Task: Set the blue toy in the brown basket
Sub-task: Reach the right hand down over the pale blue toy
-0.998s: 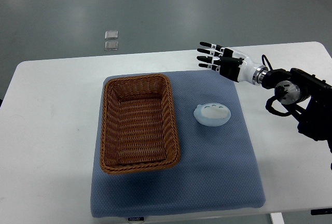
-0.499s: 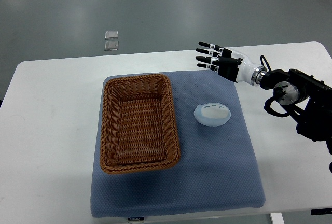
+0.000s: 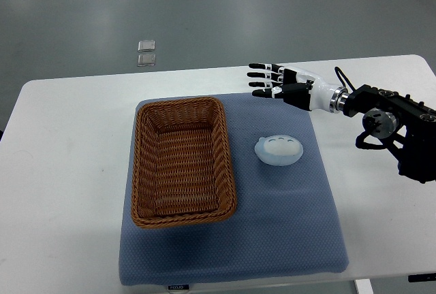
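Since the blue toy (image 3: 278, 150) is sitting untouched on the blue mat (image 3: 286, 233), just right of the brown basket (image 3: 182, 163), the task has basically not started yet. The right hand (image 3: 283, 83) hangs over the mat's far edge with its fingers (image 3: 259, 73) stretched out flat, holding nothing, well apart from the toy. The basket looks empty. The whole job is left: reach the toy, grab it, carry it over and drop it in. No left arm showing.
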Motion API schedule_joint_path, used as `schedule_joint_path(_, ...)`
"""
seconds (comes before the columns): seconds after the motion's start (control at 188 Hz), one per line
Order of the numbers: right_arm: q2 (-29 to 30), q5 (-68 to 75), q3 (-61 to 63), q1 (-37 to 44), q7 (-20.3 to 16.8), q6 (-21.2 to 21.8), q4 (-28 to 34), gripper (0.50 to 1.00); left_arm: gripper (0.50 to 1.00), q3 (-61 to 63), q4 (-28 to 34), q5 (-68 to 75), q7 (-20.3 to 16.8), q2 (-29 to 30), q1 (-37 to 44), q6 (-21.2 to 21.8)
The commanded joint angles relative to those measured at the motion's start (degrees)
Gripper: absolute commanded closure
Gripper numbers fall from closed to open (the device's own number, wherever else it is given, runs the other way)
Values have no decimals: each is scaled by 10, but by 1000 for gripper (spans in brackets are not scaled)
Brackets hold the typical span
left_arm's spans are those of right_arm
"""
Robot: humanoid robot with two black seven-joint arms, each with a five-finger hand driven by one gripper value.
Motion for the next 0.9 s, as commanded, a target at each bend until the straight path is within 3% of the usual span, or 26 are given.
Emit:
schedule_joint_path(0.0,-11,-94,0,12,29,20,1,587,500,0,2,0,0,0,0,0)
schedule_joint_path(0.244,-24,-327,-1,36,97,20,8,587,500,0,2,0,0,0,0,0)
schedule_joint_path(0.372,-44,-397,-5,42,137,20,40,587,500,0,2,0,0,0,0,0)
schedule_joint_path(0.611,-107,-416,-81,62,157,20,116,585,500,0,2,0,0,0,0,0)
schedule_joint_path(0.892,-138,-428,-100,56,164,20,178,585,500,0,2,0,0,0,0,0)
